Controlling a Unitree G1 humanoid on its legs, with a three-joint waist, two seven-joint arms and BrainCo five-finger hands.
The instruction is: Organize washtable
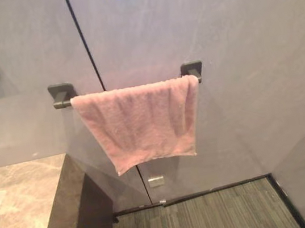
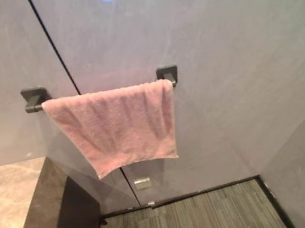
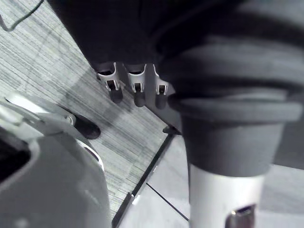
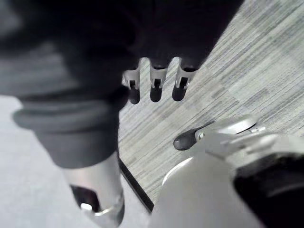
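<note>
**Left eye view.** A pink towel point(image 1: 140, 124) is draped over a dark towel bar point(image 1: 62, 103) on the grey wall point(image 1: 246, 48). It leaves a short bare stretch of bar at the left end and reaches right up to the right end. Its lower edge slants, the left corner hanging lower than the right. The marble counter point(image 1: 23, 208) sits at lower left, well apart from the towel, with the striped floor point(image 1: 213, 214) below.

**Right eye view.** The same towel on the same bar. A small wall plate point(image 2: 142, 182) sits low on the wall, just under the towel's lower edge.

**Left wrist view.** The left hand point(image 3: 137, 88) hangs with its fingers straight and relaxed, pointing at the floor. It holds nothing.

**Right wrist view.** The right hand point(image 4: 154, 83) is the same: fingers loose and straight over the floor, nothing between them.

**The step in hand.** The towel looks hung but crooked, so the likely job is to square it. I would bring one hand up to the low left corner and pinch the hem there, not the middle of the cloth. The other hand should rest flat on the fold at the bar — terry draped this loosely would probably slide off under a one-sided tug. Then ease the cloth along the bar toward the bare left end until the lower edge sits level, pulling sideways rather than down.
</note>
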